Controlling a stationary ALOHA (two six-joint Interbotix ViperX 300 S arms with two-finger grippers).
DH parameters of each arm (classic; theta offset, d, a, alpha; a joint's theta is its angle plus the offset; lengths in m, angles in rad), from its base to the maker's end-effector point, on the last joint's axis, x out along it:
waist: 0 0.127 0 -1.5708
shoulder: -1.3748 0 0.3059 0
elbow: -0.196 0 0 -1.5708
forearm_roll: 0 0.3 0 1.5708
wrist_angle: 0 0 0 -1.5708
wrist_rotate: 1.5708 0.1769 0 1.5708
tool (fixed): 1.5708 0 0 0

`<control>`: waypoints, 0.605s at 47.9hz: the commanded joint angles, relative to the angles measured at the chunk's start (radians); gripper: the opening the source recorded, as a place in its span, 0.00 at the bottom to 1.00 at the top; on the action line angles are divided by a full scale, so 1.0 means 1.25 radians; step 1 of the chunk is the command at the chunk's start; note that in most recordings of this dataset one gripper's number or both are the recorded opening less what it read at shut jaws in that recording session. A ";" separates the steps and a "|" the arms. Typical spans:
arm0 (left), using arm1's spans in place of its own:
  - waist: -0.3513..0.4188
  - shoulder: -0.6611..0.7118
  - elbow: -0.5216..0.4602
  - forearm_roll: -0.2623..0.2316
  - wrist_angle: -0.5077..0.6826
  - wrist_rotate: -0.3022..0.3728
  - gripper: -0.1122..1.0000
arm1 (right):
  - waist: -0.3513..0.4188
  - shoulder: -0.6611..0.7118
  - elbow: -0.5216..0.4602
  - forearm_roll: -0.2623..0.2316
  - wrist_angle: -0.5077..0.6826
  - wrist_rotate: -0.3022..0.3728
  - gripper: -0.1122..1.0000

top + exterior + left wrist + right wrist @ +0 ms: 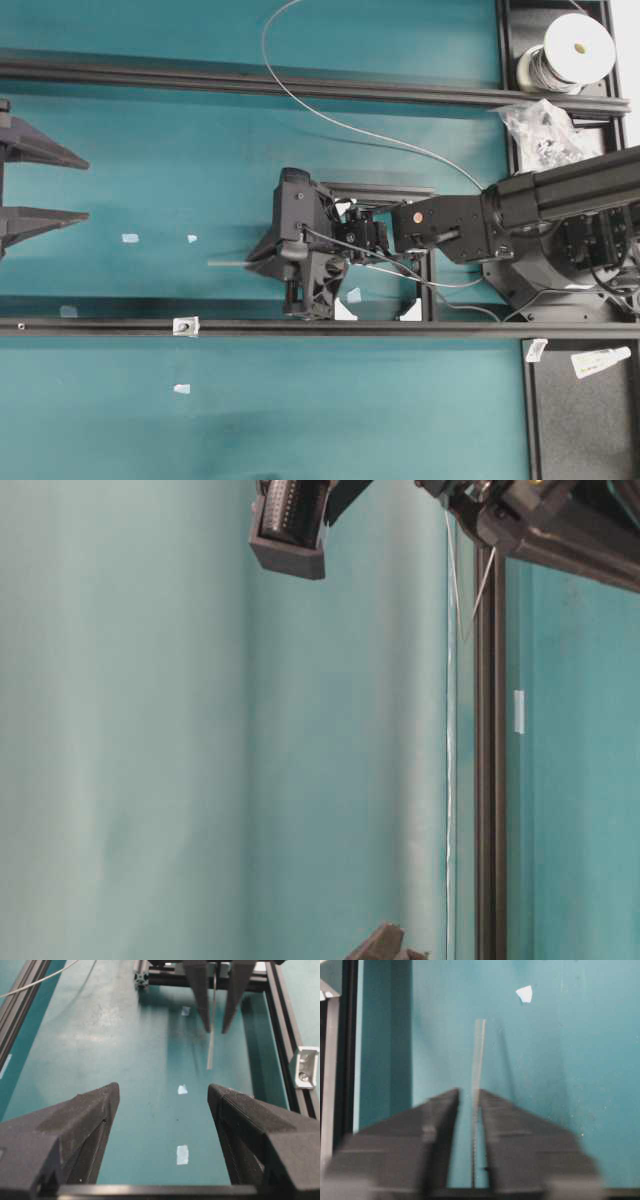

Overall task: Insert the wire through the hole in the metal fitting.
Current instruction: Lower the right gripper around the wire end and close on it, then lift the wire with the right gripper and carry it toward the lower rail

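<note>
Between the right fingers [455, 1125], nearly clenched: the wire [478, 1055], tip protruding; left fingers [240, 1115] released.

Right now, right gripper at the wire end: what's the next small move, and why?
Probably finish closing the right fingers on the wire, before carrying it toward the metal fitting on the lower rail. The right gripper is still slightly open around the wire, whose straight free end sticks out past the fingertips. In the overhead view that end points left over bare mat, and the fitting sits off to one side, so the tip is not lined up with it yet.
</note>
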 commanded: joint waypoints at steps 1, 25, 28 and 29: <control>0.002 -0.004 -0.006 0.000 -0.004 0.000 0.96 | 0.001 -0.009 -0.007 0.001 -0.016 -0.001 0.20; 0.001 -0.004 -0.005 0.000 0.000 0.000 0.96 | 0.001 -0.009 0.000 0.000 -0.039 -0.004 0.10; 0.002 -0.004 -0.005 0.000 0.000 0.000 0.96 | 0.001 -0.011 0.000 0.000 -0.036 -0.006 0.10; 0.002 -0.005 -0.005 0.000 0.000 0.000 0.96 | 0.001 -0.013 0.001 0.000 -0.034 -0.007 0.10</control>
